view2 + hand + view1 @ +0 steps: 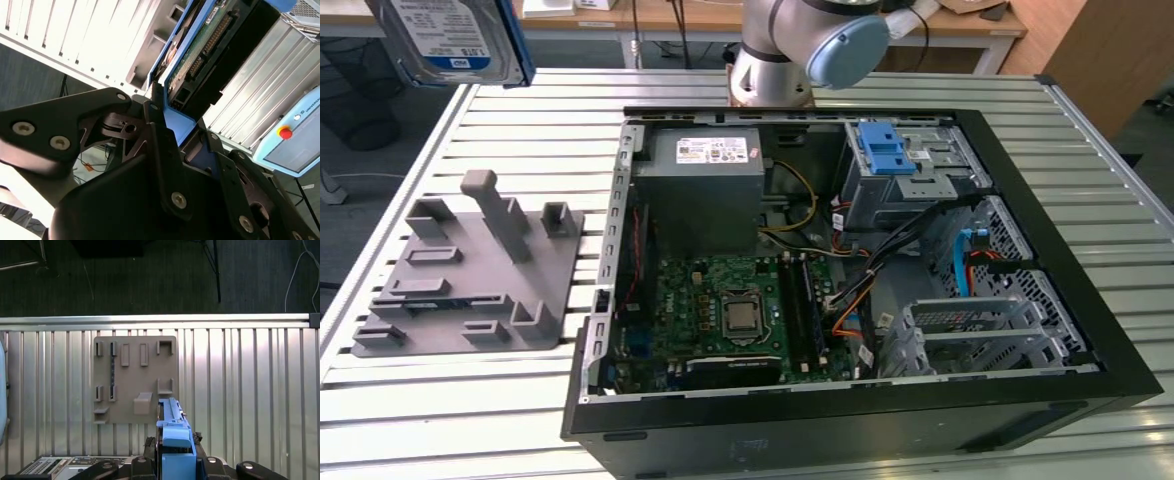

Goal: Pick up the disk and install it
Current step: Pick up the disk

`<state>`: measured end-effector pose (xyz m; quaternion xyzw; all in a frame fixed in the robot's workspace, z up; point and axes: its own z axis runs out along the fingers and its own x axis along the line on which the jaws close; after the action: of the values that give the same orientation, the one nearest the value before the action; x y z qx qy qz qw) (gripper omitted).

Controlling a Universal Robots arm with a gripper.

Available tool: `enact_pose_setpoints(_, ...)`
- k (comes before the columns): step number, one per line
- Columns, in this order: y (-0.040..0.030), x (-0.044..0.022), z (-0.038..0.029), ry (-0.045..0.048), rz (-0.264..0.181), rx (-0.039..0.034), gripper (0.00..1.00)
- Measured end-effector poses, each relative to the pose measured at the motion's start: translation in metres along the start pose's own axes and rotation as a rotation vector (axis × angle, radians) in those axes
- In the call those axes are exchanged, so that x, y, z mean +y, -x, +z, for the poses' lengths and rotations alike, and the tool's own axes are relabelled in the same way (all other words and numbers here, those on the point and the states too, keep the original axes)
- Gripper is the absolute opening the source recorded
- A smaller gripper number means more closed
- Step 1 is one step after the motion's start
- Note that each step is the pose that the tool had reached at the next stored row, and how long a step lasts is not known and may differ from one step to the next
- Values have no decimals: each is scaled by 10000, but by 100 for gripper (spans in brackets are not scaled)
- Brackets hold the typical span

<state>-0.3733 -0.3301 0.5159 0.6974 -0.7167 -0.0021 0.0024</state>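
One disk (451, 38) is in play, and it hangs in the air at the exterior view's upper left, above the slatted worktop (987, 90) and well apart from the single open computer case (854, 425). In the second wrist view the tool (167, 112) is clamped on the disk's blue carrier frame, its black fingers (152, 112) pressed against the plastic at one end, with the green circuit board facing the camera. In the first wrist view the disk stands edge-on over the one grey fixture plate (135, 380), which lies flat on the worktop with a thin dark memory stick in one pair of its slots and the others unoccupied. The disk looks stiff and dense, probably heavy for its size, with smooth metal faces that would likely slip under a pinch. Its bare board and connector seem fragile and sensitive to knocks. The plastic frame is the sounder place to hold, at the narrow edges where the tool grips it now, though thin plastic may flex a little. One arm (814, 45) carries the tool.
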Motion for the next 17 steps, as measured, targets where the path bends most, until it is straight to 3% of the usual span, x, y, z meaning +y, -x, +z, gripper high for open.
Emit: enact_pose_setpoints(17,2,-58,0,-1,0,0,36)
